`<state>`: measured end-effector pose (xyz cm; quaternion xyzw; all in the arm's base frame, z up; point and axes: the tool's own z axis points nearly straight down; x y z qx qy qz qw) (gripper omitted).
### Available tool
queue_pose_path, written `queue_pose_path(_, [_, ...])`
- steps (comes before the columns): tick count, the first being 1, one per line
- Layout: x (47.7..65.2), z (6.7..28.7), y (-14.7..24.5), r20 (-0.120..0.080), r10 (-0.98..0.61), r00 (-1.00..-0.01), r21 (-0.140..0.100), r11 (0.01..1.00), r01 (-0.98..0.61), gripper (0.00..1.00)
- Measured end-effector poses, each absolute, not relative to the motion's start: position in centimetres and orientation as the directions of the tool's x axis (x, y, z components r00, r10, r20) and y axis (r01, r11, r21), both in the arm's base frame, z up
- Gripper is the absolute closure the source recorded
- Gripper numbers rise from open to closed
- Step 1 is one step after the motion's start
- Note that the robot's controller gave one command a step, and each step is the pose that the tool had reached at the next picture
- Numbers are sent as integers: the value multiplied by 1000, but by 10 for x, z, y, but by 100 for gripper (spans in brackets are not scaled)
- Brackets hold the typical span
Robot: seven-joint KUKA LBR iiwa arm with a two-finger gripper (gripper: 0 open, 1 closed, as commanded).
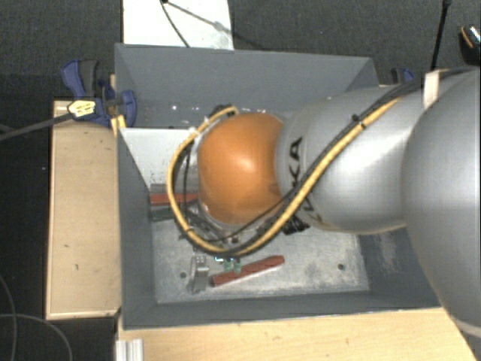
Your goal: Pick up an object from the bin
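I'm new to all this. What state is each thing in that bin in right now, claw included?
Brown stick: lying flat on the bin floor, near the front wall.
Red bar: lying by the left wall, partly hidden by the arm.
Claw: low, at the brown stick's left end.

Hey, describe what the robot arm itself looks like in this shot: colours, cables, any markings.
The arm is made of thick, rounded silver-grey segments with black lettering on one. Its wrist carries a smooth orange dome-shaped cover. A yellow cable and a black one run along the arm and loop around the cover. The gripper beneath is small grey metal.
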<state>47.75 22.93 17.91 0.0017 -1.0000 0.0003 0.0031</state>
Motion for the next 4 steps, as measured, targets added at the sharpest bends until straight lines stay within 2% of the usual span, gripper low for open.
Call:
queue_pose_path(1, [504,66,179,6,-78,-997,-2,997,-78,0])
queue_pose_path(2, [491,72,104,-1,-167,-986,-3,986,-167,0])
queue_pose_path(3, [491,71,109,-1,-167,-986,1,986,-167,100])
queue_pose_path(4, [495,232,121,-11,-157,-988,1,988,-157,100])
